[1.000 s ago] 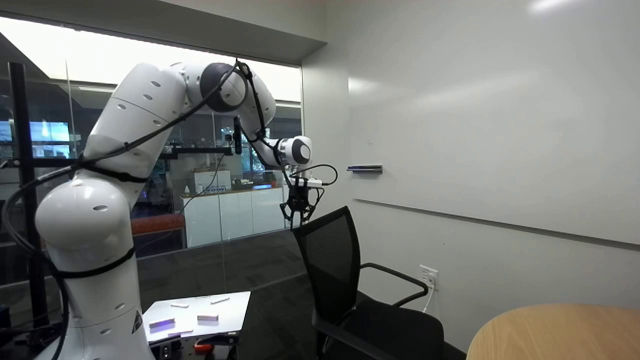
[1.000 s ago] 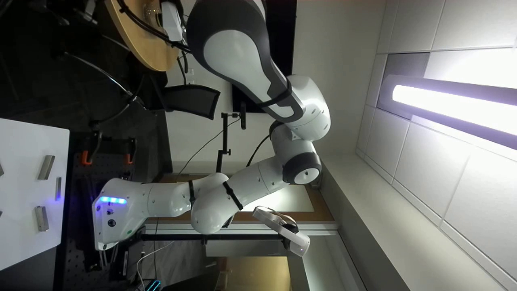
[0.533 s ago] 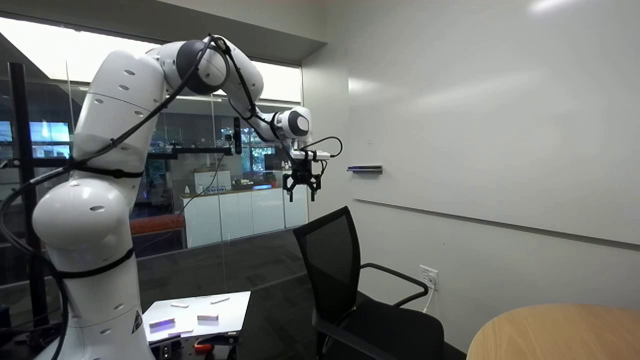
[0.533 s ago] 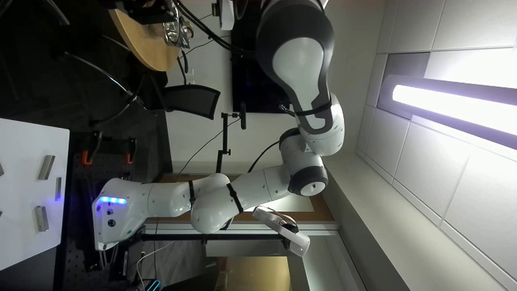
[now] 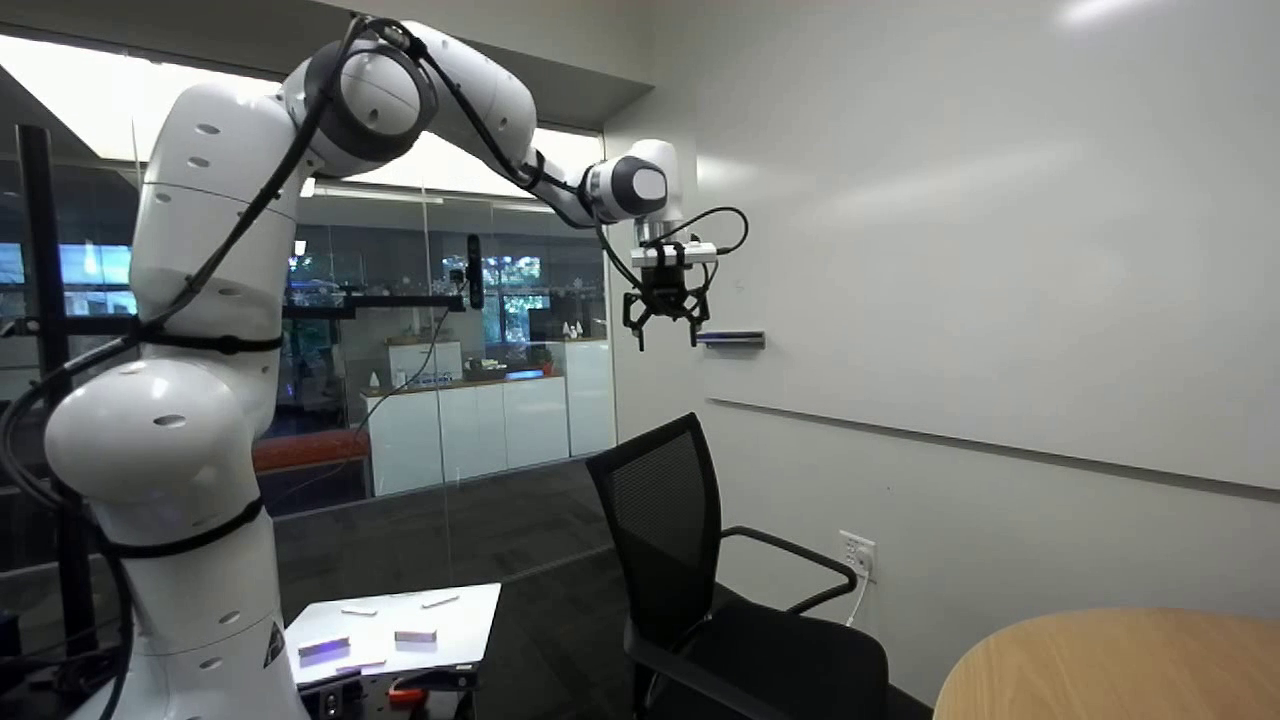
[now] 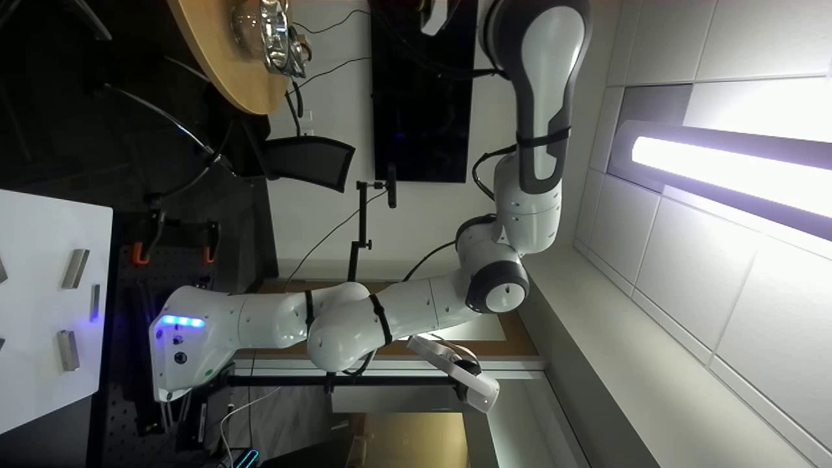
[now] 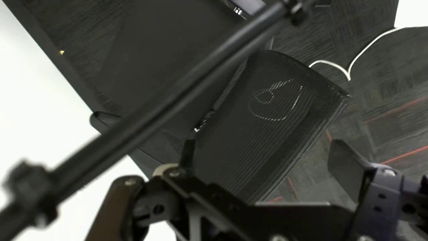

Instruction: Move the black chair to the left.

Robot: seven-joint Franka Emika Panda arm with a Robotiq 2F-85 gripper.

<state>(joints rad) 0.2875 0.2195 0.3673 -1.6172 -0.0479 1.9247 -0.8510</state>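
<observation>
The black chair (image 5: 662, 530) stands on the floor with its tall mesh backrest turned toward the arm. It also shows in an exterior view that lies on its side, where the chair's backrest (image 6: 309, 161) is dark against the wall. High above the backrest's top edge, apart from it, hangs my gripper (image 5: 667, 343), pointing down with its fingers spread. In the wrist view the chair's mesh (image 7: 254, 134) lies below, between and beyond the wide-set fingers of the gripper (image 7: 264, 150); nothing is gripped. The seat is partly covered by a blurred dark bar in that view.
A round wooden table (image 5: 1120, 660) stands in front of the chair; a shiny glass object (image 6: 260, 36) is on it. Near the arm's base is a white board (image 5: 465, 610) with several small metal pieces. The whiteboard wall (image 5: 960, 250) rises behind the chair, with a pen tray (image 5: 735, 340).
My gripper has opened at the backrest's top edge and risen well above it, shifting to the right in an exterior view. The chair has stayed where it was.
</observation>
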